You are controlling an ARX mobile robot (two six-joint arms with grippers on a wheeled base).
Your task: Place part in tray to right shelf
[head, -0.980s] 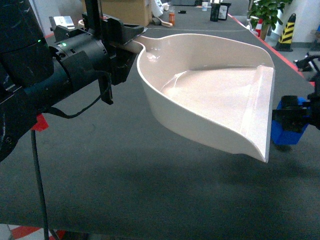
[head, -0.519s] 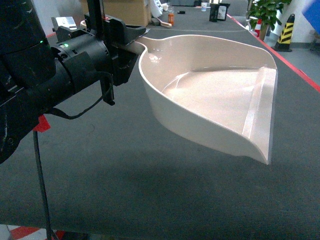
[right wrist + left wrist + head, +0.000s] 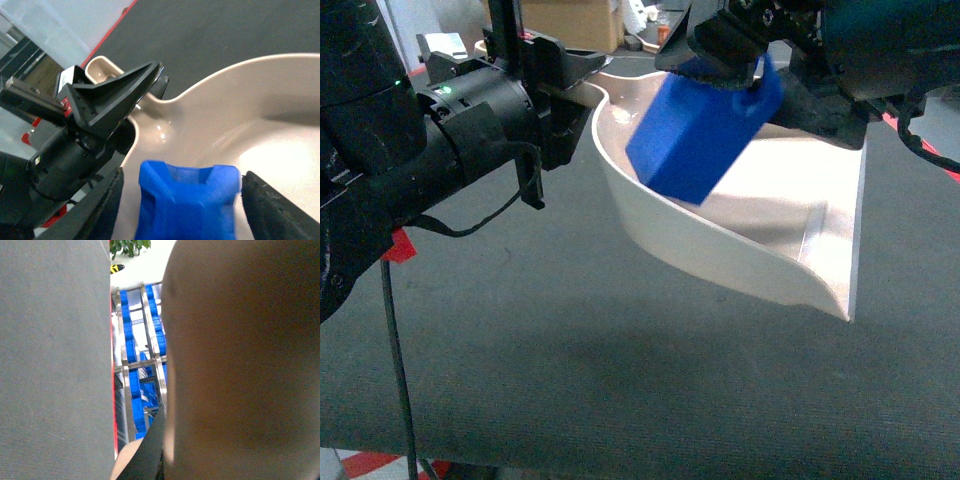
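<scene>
hanging in the air over the cream tray [image 3: 720, 250], the blue part [image 3: 705, 135] sits tilted, its narrowed top end between the fingers of the right tool [image 3: 725, 68], which comes in from the upper right of the head view. its boxy body points down and left, above the tray's rear half near the curved back wall; whether it touches the tray floor cannot be told. from the right wrist camera the part [image 3: 187, 202] fills the bottom middle, with a dark finger [image 3: 102, 210] close on its left and another at the right edge, the left one standing a little off its side, and the tray's pale basin [image 3: 260, 130] spread out beyond it.

the tray is held up off the dark grey surface [image 3: 570, 340], tipped so its flat front lip faces right and slightly down. its handle runs left into the left tool [image 3: 555, 95], a black tool clamped around the handle where it meets the basin; the same grip shows in the right wrist view [image 3: 107, 102].

the left wrist camera is mostly blocked by the tray's beige underside [image 3: 240, 360] and the grey surface [image 3: 50, 360]; in the gap between them a steel rack with blue crates [image 3: 131, 347] shows far off.
</scene>
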